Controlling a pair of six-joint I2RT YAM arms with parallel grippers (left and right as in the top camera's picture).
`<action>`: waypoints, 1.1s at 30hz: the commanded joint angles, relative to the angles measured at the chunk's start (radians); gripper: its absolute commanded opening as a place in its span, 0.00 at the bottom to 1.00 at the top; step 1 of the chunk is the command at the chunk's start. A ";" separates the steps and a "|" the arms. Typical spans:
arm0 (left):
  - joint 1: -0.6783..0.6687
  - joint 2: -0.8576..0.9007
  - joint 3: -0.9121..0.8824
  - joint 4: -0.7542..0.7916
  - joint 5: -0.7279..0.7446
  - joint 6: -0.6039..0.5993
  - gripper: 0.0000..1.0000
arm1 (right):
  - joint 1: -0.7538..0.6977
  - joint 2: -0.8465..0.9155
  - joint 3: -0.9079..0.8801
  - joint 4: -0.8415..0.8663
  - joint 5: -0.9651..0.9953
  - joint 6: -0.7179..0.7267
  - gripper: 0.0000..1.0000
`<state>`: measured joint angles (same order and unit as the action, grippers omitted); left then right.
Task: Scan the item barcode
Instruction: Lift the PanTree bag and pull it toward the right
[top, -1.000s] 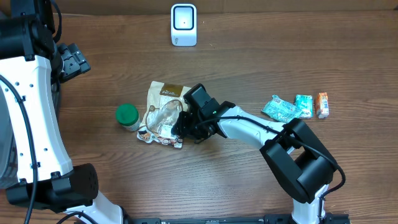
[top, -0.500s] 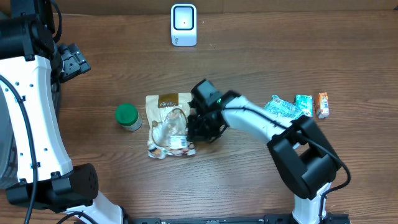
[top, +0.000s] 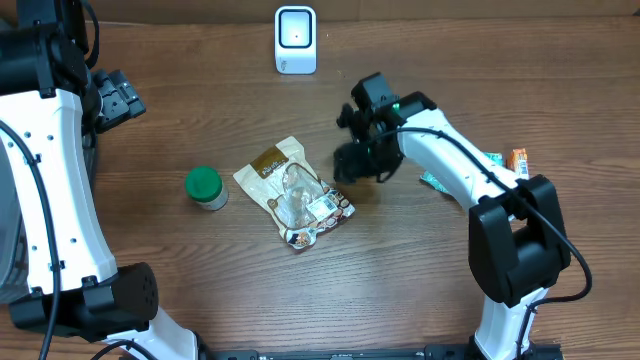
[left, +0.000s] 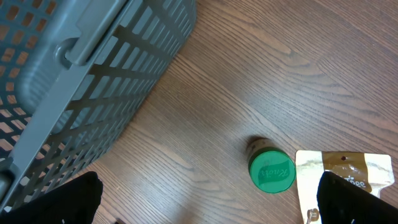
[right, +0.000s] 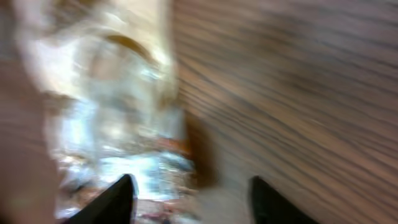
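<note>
The item, a tan and clear snack pouch (top: 294, 191), lies flat on the table at centre with a white label facing up. It also shows as a blur (right: 112, 118) in the right wrist view. My right gripper (top: 354, 161) hangs just right of the pouch and apart from it. Its jaws (right: 196, 202) stand open with the pouch's edge and table showing between them. The white scanner (top: 295, 40) stands at the far edge. My left gripper (left: 211, 208) is open at the left, above bare table near the basket, holding nothing.
A green-lidded jar (top: 205, 187) (left: 272, 172) stands left of the pouch. A grey slatted basket (left: 68, 68) sits at the far left. Green wrappers (top: 437, 179) and a small orange pack (top: 518, 160) lie at the right, partly behind my right arm.
My right gripper opened, let go of the pouch and swung up and to the right. The pouch now lies turned and a little further right on the table. The left arm stayed still.
</note>
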<state>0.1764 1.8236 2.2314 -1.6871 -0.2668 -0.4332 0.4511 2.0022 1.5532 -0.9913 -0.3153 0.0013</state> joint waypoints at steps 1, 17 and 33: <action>-0.007 -0.004 0.002 -0.002 -0.013 0.015 1.00 | 0.053 -0.027 0.042 0.043 -0.335 0.019 0.37; -0.007 -0.004 0.002 -0.002 -0.013 0.015 1.00 | 0.394 0.093 0.017 0.060 -0.082 0.457 0.52; -0.007 -0.004 0.002 -0.002 -0.013 0.015 1.00 | 0.338 0.097 0.017 -0.188 0.337 0.553 0.56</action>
<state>0.1764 1.8236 2.2314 -1.6871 -0.2668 -0.4332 0.8532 2.1021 1.5692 -1.1488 -0.1177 0.5354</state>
